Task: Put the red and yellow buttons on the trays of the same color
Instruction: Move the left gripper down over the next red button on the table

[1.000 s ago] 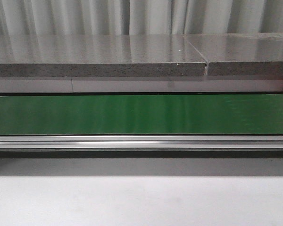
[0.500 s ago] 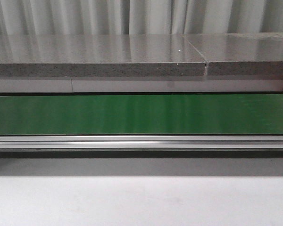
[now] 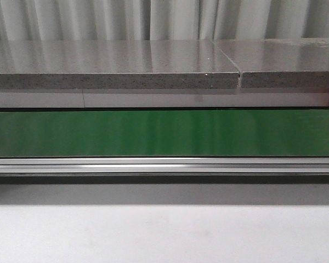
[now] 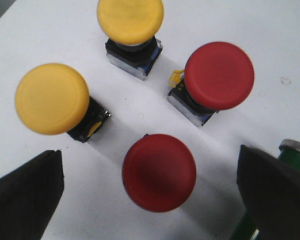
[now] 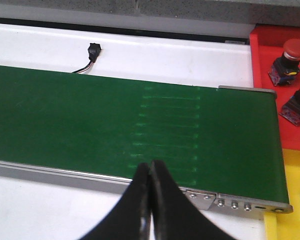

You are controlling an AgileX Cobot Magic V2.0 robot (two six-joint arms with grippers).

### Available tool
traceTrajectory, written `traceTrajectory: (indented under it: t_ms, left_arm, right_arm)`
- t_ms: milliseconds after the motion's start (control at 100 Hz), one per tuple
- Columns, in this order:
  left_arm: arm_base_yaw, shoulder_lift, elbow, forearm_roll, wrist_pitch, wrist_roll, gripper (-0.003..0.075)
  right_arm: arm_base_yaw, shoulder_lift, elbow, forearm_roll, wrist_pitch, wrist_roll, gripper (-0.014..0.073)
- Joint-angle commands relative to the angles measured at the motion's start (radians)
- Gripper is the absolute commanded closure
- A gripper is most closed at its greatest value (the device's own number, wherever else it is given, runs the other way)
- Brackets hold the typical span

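Four buttons sit on the white table point(image 4: 50, 30) under the left gripper point(image 4: 150, 195): two yellow, two red, all on their caps-up bases. Left jaws are spread wide, empty, straddling the nearest red button point(image 4: 159, 172); the far red button point(image 4: 218, 75) is beyond it, the near yellow button point(image 4: 51, 98) off to one side, the far yellow button point(image 4: 130, 19) furthest out. My read: step in hand is a grab on that nearest red one. To do it well, centre the cap between the fingers, drop low enough to bite the black body or the cap edge squarely, and watch the one finger point(image 4: 277, 192) that sits close to a green object point(image 4: 295, 152) at the frame edge, so closing doesn't nudge it. Neighbours look far enough apart not to get clipped. Right gripper point(image 5: 150, 172) is pinched together, holding nothing, hovering over the green conveyor belt point(image 5: 90, 120). Red tray point(image 5: 270, 55) at the belt end already holds two red buttons point(image 5: 289, 61); yellow tray point(image 5: 290, 195) sits next to it, with something small at its edge I can't identify. Front view vs the earlier frames: no change, same belt point(image 3: 164, 132) and grey slab point(image 3: 115, 66), no arm or button in it.
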Motion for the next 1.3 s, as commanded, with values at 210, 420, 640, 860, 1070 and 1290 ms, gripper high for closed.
traceTrajectory:
  t_ms: [210, 420, 640, 860, 1070, 1290]
  left_arm:
    - [0.005, 0.022, -0.068, 0.0, -0.034, 0.0, 0.0029]
    - [0.005, 0.032, -0.07, 0.0, -0.045, 0.0, 0.0043]
    - [0.005, 0.033, -0.07, 0.0, -0.039, 0.0, 0.0309]
    - [0.005, 0.033, -0.07, 0.0, -0.021, 0.0, 0.0586]
    - [0.003, -0.005, -0.093, 0.0, 0.042, 0.0, 0.0659]
    - [0.001, -0.131, -0.1, -0.021, 0.048, 0.056, 0.0678]
  right_arm:
    - [0.002, -0.004, -0.027, 0.012, -0.06, -0.009, 0.066]
    - [0.002, -0.004, -0.027, 0.012, -0.06, -0.009, 0.066]
    - [0.002, -0.004, -0.027, 0.012, -0.06, -0.009, 0.066]
    - [0.002, -0.004, -0.027, 0.012, -0.06, -0.009, 0.066]
    - [0.002, -0.004, -0.027, 0.012, -0.06, -0.009, 0.066]
    - [0.002, -0.004, -0.027, 0.012, -0.06, -0.009, 0.066]
